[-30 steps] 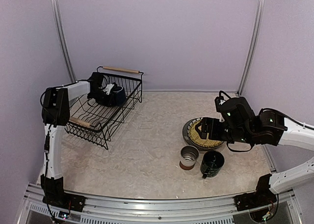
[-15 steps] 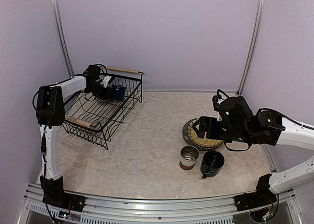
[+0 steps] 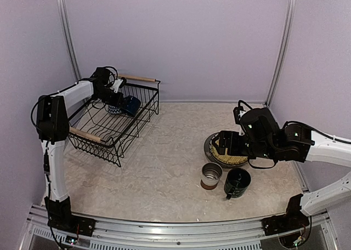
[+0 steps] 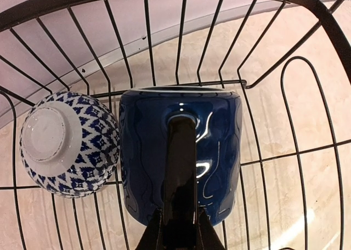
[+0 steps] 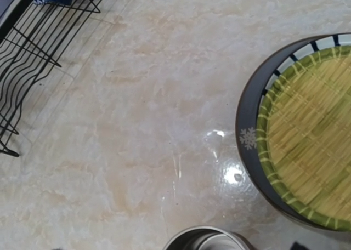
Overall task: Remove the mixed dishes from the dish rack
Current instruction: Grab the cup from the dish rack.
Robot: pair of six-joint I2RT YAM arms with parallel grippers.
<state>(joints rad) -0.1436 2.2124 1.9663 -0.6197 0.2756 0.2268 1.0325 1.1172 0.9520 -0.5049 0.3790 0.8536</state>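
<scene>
- The left gripper (image 4: 179, 232) is pinched on the handle (image 4: 180, 162) of the dark blue mug (image 4: 219, 146); in the left wrist view the handle runs down between its two fingers.
- The mug is inside the dish rack (image 3: 107, 130), at its far end, with its rim turned toward the rack's far wire wall.
- Whether the mug rests on the wires or hangs just above them cannot be told.
- Just beside the mug, still in the rack, a small blue-and-white patterned bowl (image 4: 68, 143) lies bottom-up, its pale foot ring showing.
- The rack's two wooden bar handles (image 3: 135, 78) sit at its far and near ends.
- The right gripper (image 3: 219, 144) is spread wide and holds nothing; it hangs over the near-left edge of the stack of plates (image 5: 248, 118) on the marbled table (image 3: 164, 168).
- In that stack a woven yellow straw plate (image 5: 312, 162) lies on top inside a green band, a black-and-white striped rim (image 5: 323, 43) shows behind it, and a dark grey plate with a white snowflake mark forms the outer edge.
- A grey brown-based cup (image 3: 211, 175) and a dark green mug (image 3: 237, 182) stand upright side by side on the table, just in front of the plates and well apart from the rack.
</scene>
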